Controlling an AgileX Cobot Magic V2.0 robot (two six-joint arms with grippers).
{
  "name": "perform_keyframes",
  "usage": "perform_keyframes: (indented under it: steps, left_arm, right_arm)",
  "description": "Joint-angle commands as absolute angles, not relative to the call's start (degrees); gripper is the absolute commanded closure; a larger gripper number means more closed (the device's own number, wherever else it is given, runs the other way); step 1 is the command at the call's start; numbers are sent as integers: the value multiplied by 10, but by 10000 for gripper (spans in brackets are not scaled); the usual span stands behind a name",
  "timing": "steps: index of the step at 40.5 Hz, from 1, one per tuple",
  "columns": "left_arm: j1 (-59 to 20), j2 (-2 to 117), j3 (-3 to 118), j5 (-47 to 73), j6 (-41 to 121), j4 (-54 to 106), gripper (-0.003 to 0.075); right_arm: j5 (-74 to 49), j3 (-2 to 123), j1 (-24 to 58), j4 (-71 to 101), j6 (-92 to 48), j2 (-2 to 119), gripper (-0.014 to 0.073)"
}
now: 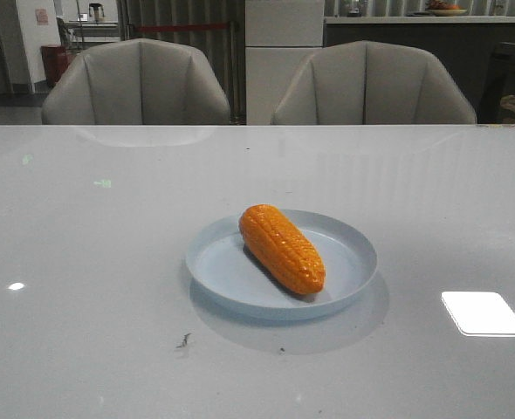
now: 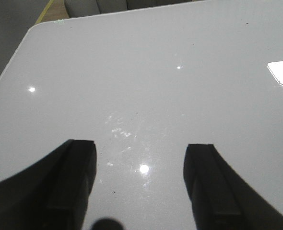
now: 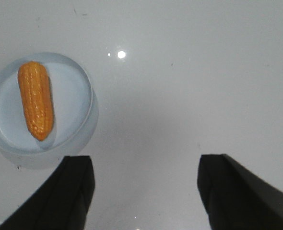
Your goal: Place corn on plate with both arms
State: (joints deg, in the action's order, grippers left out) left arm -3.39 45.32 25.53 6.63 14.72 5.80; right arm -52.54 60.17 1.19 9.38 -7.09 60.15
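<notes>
Pincer (image 3: 144, 191) wide apart, corn (image 1: 282, 248) on plate (image 1: 349, 279)

Glossy grey desk (image 1: 109, 262) with two chairs behind it.

Two grey padded chairs, the left chair (image 1: 137, 83) and the right chair (image 1: 373, 85), stand side by side just past the far edge. A bright window reflection (image 1: 483, 312) lies toward the near right corner, a small light spot (image 1: 16, 285) near the left edge, and dark specks (image 1: 184, 340) by the near edge.

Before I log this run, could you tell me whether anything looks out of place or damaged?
Nothing stands out: the corn lies whole inside the plate, and both grippers, left and right, are open and empty.
</notes>
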Motion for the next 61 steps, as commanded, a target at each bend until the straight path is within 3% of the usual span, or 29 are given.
perform_keyframes:
  steps: [1,13,29,34,48,61]
  left_arm:
    - [-32,449,274,20,148,63,259]
    - [-32,449,274,20,148,63,259]
    - [-32,449,274,20,148,63,262]
    - [-32,449,274,20,148,63,327]
    - [-32,450,274,20,148,63,624]
    - [-32,482,274,20,148,63,627]
  right_arm:
    - [-449,543,9,100,-76,550,31]
    - [-400,398,9,109,-70,465,31]
    - [-394,392,9,122,-70,462,31]
    - [-394,392,9,122,-70,462,31]
    - [-392,392,9,122,-70,464,31]
    - [-382,392,9,122,-70,464,31]
